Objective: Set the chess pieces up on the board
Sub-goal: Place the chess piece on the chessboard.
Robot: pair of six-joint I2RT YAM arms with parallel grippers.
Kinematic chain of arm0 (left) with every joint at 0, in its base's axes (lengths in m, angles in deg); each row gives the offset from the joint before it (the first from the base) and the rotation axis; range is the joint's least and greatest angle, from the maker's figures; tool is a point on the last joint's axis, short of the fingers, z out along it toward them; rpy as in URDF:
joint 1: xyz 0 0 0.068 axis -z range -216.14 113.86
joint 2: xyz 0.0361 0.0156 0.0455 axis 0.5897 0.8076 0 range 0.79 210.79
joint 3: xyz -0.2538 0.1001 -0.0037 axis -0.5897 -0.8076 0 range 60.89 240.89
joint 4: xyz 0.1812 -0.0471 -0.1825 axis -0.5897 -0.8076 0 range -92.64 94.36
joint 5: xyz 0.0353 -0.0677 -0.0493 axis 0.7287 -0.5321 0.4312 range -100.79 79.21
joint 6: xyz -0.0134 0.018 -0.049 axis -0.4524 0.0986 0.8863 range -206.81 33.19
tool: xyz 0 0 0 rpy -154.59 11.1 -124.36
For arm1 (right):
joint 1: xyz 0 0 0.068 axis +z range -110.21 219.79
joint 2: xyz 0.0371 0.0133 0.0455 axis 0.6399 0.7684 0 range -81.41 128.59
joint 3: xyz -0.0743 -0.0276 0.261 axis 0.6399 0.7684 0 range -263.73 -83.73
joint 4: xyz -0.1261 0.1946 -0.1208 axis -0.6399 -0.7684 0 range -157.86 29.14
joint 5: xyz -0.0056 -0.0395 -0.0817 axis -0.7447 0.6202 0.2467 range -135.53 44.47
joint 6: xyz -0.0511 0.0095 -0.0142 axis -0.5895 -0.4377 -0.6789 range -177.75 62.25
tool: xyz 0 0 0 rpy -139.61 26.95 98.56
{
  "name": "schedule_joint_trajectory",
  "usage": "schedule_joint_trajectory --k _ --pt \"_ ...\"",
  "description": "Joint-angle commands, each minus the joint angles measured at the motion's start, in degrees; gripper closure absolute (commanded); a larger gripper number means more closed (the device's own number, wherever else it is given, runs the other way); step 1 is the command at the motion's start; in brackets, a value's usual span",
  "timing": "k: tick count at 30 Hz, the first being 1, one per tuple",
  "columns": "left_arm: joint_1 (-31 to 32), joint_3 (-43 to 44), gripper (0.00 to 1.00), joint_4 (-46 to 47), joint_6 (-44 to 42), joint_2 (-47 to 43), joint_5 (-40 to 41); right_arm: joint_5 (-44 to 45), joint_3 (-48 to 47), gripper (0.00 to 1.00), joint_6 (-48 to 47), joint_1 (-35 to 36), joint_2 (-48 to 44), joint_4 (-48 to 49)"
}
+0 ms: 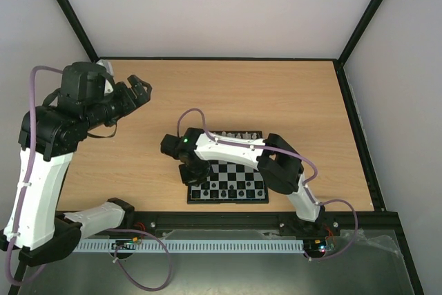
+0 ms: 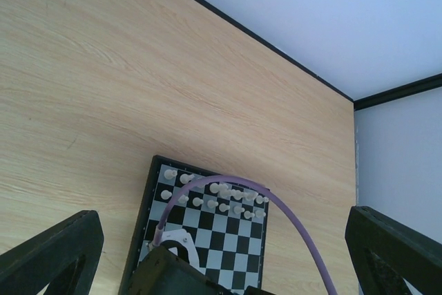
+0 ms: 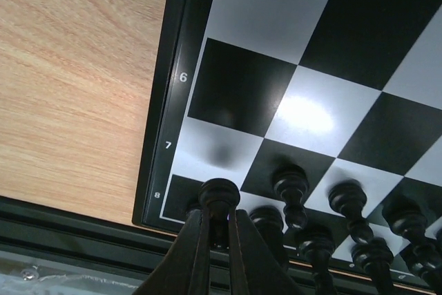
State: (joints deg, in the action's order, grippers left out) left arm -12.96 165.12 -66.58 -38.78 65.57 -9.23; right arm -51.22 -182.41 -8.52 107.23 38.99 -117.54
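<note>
The board [image 1: 242, 172] lies near the table's front middle. Cream-white chess pieces [image 1: 238, 135] stand along its far rows, and they also show in the left wrist view [image 2: 222, 195]. Black chess pieces [image 1: 231, 190] stand along its near rows. My right gripper [image 1: 195, 173] hangs over the board's near left corner. In the right wrist view it [image 3: 217, 229] is shut on a black pawn [image 3: 220, 195], held just above the squares marked 7 and 8. Other black pieces [image 3: 291, 186] stand to its right. My left gripper [image 1: 141, 90] is open and empty, raised over the far left of the table.
A black rail [image 1: 228, 220] runs along the table's near edge, just in front of the board. My right arm and its purple cable [image 2: 276, 205] arch over the board. Black frame posts and pale walls close in the table on three sides.
</note>
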Motion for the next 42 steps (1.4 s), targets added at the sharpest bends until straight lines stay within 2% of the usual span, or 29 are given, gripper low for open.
schedule_joint_trajectory --k 1,31,42 --pt "-0.33 1.72 0.01 -1.62 -0.04 -0.87 0.37 0.58 -1.36 0.99 0.69 0.59 1.64 -3.01" --pt "-0.33 1.65 0.01 -2.37 -0.31 -1.1 0.46 -0.62 -2.2 0.97 -0.51 0.61 4.57 -1.96" --pt "-0.33 1.73 0.01 -1.77 -0.31 -0.74 0.37 0.46 -5.48 0.75 -1.17 0.59 4.46 -3.71"
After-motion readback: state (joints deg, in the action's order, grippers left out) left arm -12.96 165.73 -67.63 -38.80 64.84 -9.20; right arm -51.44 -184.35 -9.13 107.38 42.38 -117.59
